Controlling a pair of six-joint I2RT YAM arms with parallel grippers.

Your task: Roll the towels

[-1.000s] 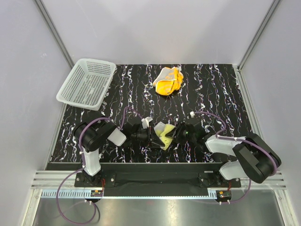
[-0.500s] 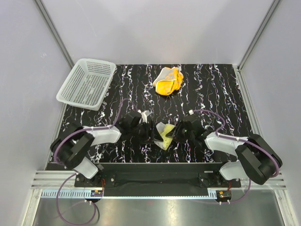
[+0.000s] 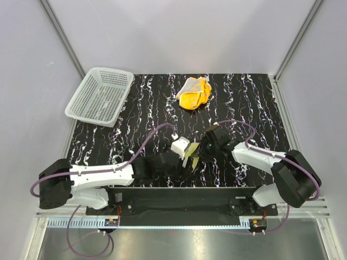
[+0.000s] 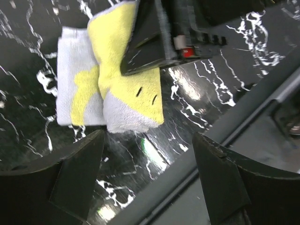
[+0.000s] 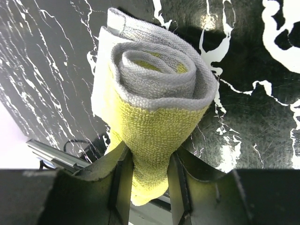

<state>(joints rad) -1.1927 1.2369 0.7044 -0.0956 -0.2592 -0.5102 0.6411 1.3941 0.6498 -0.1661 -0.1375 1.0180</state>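
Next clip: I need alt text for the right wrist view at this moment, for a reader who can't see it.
A rolled pale yellow towel, its spiral end and grey-white back facing the camera, is pinched at its lower part in the right tool. Behind it lies the black table with white marble-like veins.

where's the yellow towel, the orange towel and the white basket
yellow towel (image 5: 154, 126), right wrist view, on the yellow outer face of the roll
orange towel (image 3: 194, 93), top external view, on the middle of the crumpled heap
white basket (image 3: 102, 100), top external view, on its bare mesh floor
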